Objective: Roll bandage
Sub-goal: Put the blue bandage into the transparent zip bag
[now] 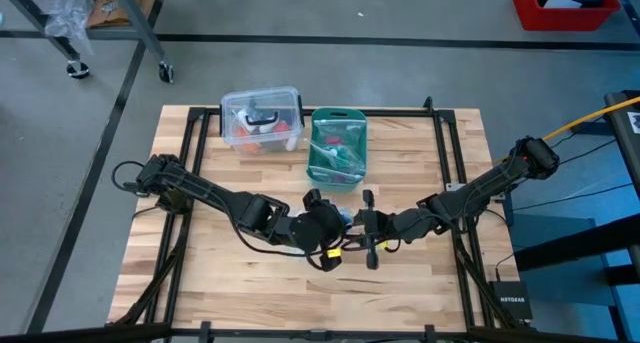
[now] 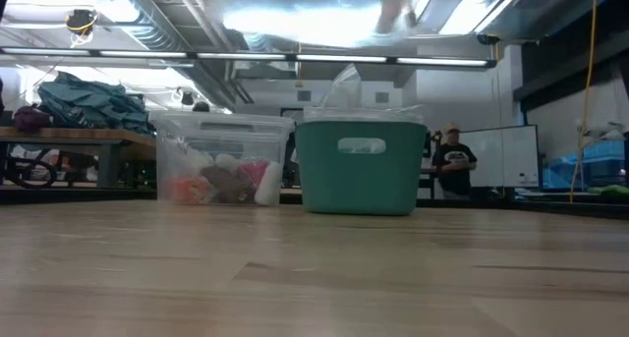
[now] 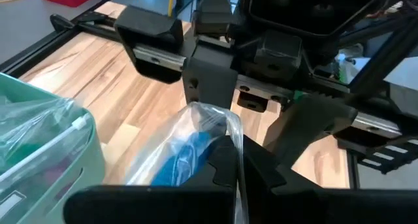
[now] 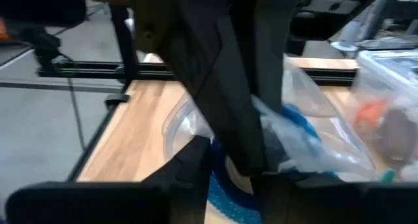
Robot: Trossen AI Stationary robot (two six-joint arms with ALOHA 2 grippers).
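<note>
I am watching both arms meeting over the middle of the table [image 1: 200, 293], just in front of the teal basket [image 1: 338, 143]. Nearest my left wrist camera, the bandage [image 3: 186, 160] is showing as a bright blue fold inside a clear plastic bag [image 3: 196, 129], and the left gripper [image 1: 322, 223] is pinching that bag, one dark finger [image 3: 225, 162] pressing against the film. From the right wrist camera the same blue fabric [image 4: 225, 181] is sitting low between dark fingers, with the crinkled bag [image 4: 307, 129] spreading out past them; the right gripper [image 1: 364, 223] is letting go of the bag on the opposite side, so the two grippers are nearly touching in the overhead view, the bag a small pale patch [image 1: 345, 217] between them. Farther back, the basket [image 2: 361, 165] is standing upright with plastic poking out of its top, and just beside it a clear lidded box [image 2: 224, 160] is holding red, pink and white items. Beyond the table a person [image 2: 454, 162] is standing in the room
</note>
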